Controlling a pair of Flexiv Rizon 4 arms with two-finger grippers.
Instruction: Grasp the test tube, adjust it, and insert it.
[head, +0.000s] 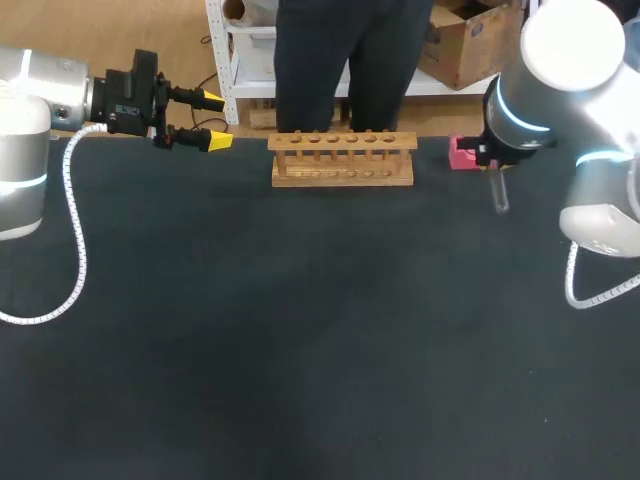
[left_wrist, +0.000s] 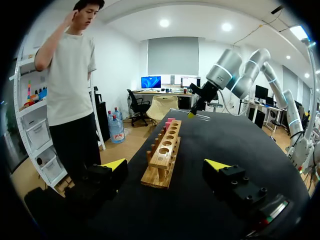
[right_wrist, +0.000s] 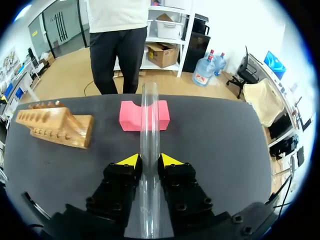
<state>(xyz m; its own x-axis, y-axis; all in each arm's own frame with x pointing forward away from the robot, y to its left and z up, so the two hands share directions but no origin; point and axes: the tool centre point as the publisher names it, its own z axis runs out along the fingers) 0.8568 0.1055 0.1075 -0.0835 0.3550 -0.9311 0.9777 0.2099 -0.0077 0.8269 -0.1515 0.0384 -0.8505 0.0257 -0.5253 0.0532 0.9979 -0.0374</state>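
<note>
A clear glass test tube (right_wrist: 149, 135) lies between the yellow-tipped fingers of my right gripper (right_wrist: 149, 161), which is shut on it; the tube sticks out ahead past the tips. In the head view the tube (head: 499, 192) hangs below my right arm at the table's far right. The wooden rack (head: 343, 158), with a row of several holes, stands at the far middle of the table, well to the left of the tube. My left gripper (head: 213, 120) is open near the far left edge, pointing toward the rack (left_wrist: 165, 157), with nothing between its fingers.
A pink block (head: 461, 153) sits at the far edge just right of the rack, close to my right gripper; it lies ahead of the tube in the right wrist view (right_wrist: 144, 115). A person stands beyond the far edge behind the rack.
</note>
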